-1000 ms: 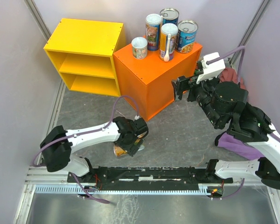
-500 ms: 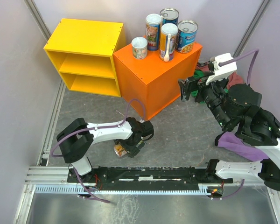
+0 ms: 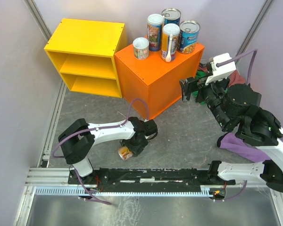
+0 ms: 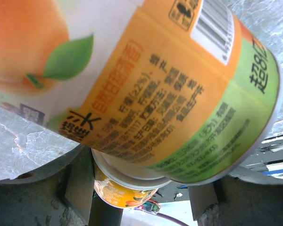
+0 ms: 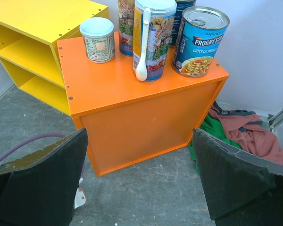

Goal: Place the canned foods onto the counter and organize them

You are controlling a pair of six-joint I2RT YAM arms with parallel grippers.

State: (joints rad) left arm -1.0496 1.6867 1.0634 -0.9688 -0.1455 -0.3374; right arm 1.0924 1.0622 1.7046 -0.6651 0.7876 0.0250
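The left gripper (image 3: 133, 146) was closed on a can (image 4: 146, 94) lying on its side, with the orange and green label pinched between the grey fingers (image 4: 23, 188). A second can (image 4: 119, 193), yellow-labelled, was seen just past the first, end on. From above, the gripper was seen low over the grey floor (image 3: 188, 136), in front of the counter (image 3: 151, 77) and near the rail at the arm bases. A yellow-orange tin (image 3: 125, 152) was seen at its fingertips, but which of the two it was could not be told.

The right gripper (image 3: 191, 89) was held spread wide and empty in the air, beside the counter's right front corner and pointed towards it. Five cans were stood upright on the counter top: a short one (image 3: 141, 48) at the left, two tall ones (image 3: 155, 32) (image 3: 171, 16) behind, a tall one (image 3: 170, 41) with a white spoon (image 3: 168, 49) against it, and a blue soup can (image 3: 189, 36) at the right. A yellow shelf (image 3: 85, 40) was set touching the counter's left side. Red and green cloths (image 5: 236, 127) were heaped on the floor at its right.
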